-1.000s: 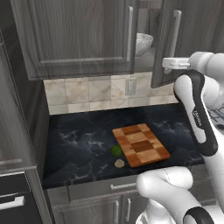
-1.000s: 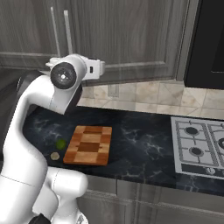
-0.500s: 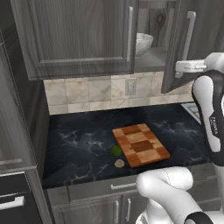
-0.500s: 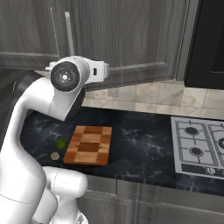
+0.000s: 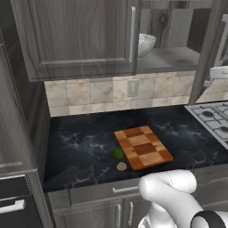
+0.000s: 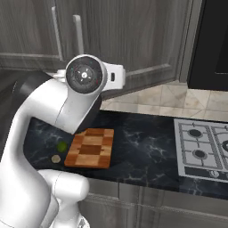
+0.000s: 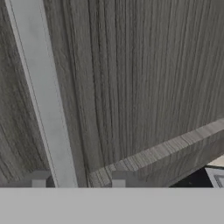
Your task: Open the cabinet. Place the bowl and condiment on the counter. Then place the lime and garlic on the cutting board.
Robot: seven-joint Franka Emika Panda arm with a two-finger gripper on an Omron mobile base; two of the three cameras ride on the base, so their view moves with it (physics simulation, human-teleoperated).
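The gripper (image 7: 78, 178) straddles the long silver bar handle (image 7: 43, 96) of the dark grey wood-grain cabinet (image 5: 80, 40) door, jaws open around it — a slanted pull could slip off, leaving the white speckled bowl (image 5: 144, 44) on the far shelf blocked.

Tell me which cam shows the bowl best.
Left base view: the bowl sits on the shelf inside the open side of the cabinet, partly hidden behind the closed left door. The right base view shows the cabinet doors from outside; the hand view faces the door panel and its handle.

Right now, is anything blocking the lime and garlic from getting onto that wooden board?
Nothing visible. The lime and garlic lie on the counter just beside the cutting board, whose top is bare.
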